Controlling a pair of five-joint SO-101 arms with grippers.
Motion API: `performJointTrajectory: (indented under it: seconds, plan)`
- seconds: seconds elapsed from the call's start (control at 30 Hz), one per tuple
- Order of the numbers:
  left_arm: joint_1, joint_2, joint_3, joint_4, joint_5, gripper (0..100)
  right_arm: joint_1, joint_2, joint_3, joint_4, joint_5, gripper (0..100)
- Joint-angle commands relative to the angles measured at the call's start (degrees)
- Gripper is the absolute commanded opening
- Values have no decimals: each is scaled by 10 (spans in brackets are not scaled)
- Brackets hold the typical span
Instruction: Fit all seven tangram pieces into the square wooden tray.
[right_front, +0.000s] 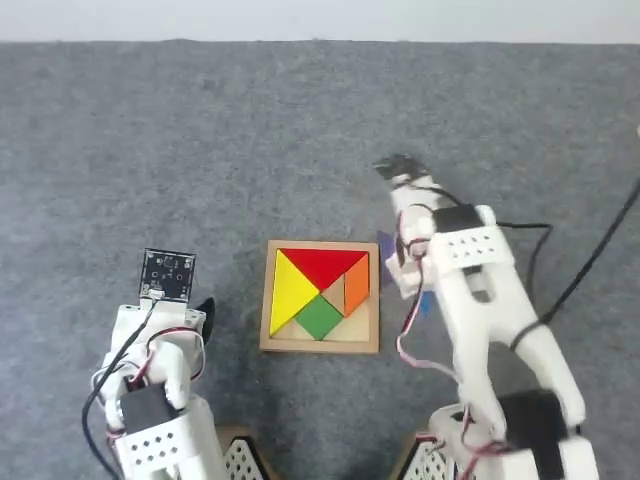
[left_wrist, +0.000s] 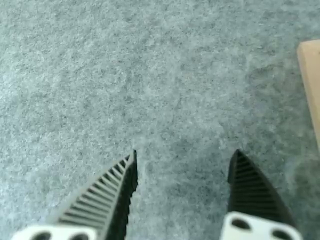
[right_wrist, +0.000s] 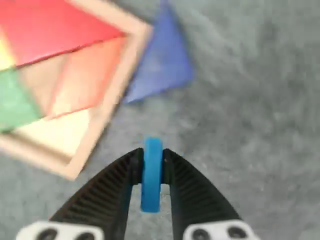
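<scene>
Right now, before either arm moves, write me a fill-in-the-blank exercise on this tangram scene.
1. The left claw hangs ___, holding nothing.
2. The right claw is shut on a light ___ piece, held on edge.
3. In the wooden tray, the yellow triangle sits beside a large ___ triangle that runs along the tray's far edge.

Missing words: open; blue; red.
</scene>
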Motion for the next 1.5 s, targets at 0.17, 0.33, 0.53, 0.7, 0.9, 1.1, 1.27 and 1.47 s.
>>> performJointTrajectory:
  seconds: [0.17,0.33,0.53,0.7,0.9,1.1,1.27,1.47]
  plan:
    - [0,2,-4,-2,-6,281,-200,28,-120,27,111,9]
    - [0,2,-4,-2,-6,281,-268,141,-248,27,144,9]
    - [0,2,-4,-2,-6,281,-298,252,-353,26,178,9]
    - [0,2,-4,-2,-6,281,-311,297,-365,7,177,9]
    - [0,2,-4,-2,-6,281,-312,313,-363,4,181,9]
    - [0,2,-4,-2,-6,281,-312,327,-350,3,200,9]
    - [0,2,-4,-2,-6,281,-338,327,-324,2,224,9]
    - [0,2,-4,-2,-6,281,-349,331,-316,5,225,9]
